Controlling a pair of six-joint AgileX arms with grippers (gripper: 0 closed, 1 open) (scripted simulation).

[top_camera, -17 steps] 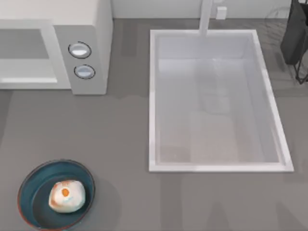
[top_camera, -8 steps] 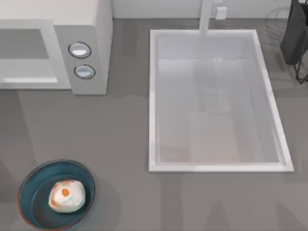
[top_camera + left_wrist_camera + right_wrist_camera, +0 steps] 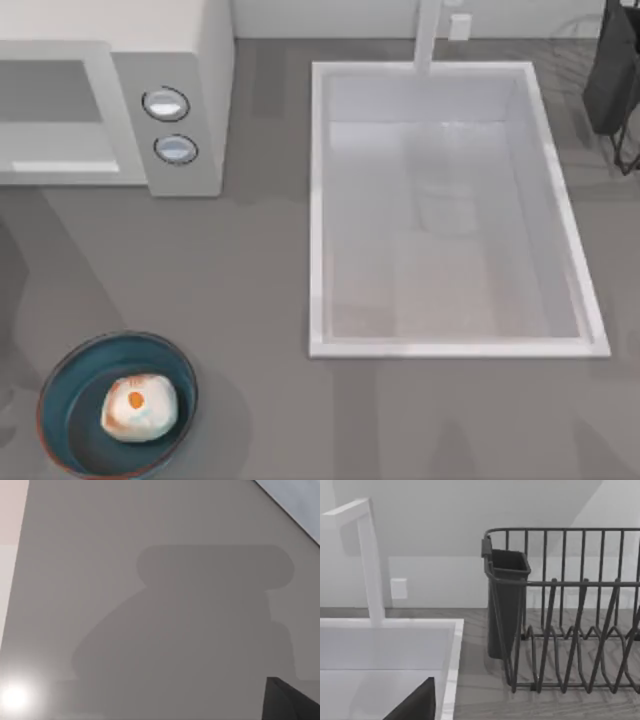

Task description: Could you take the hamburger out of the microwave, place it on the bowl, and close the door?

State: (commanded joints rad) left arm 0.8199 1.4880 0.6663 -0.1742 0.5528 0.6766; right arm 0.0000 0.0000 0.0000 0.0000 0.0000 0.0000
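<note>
The hamburger (image 3: 139,407) lies inside the blue bowl (image 3: 62,432), near the front left corner of the table (image 3: 250,300). So the first two parts of the task look finished. The microwave (image 3: 180,60) stands at the back left, and its cavity seems open toward the front. The door itself I cannot find with certainty, so I judge that closing it is the step in hand.

The left wrist view looks at a flat grey surface with a broad shadow on it, and a dark corner of the left gripper (image 3: 290,702) at the edge. Whether its fingers are spread or closed I cannot tell. The right wrist view shows the white sink (image 3: 385,655), the faucet (image 3: 370,565) and the dark dish rack (image 3: 560,610) with its cutlery cup. A dark part of the right gripper (image 3: 417,705) is there, and its state I cannot tell either. The right arm seems idle near the sink.

To close the door well, the left arm should push flat on the outer edge of the panel, far from the hinge. It should follow the door's arc slowly until the door sits flush, and stay well apart from the bowl.
</note>
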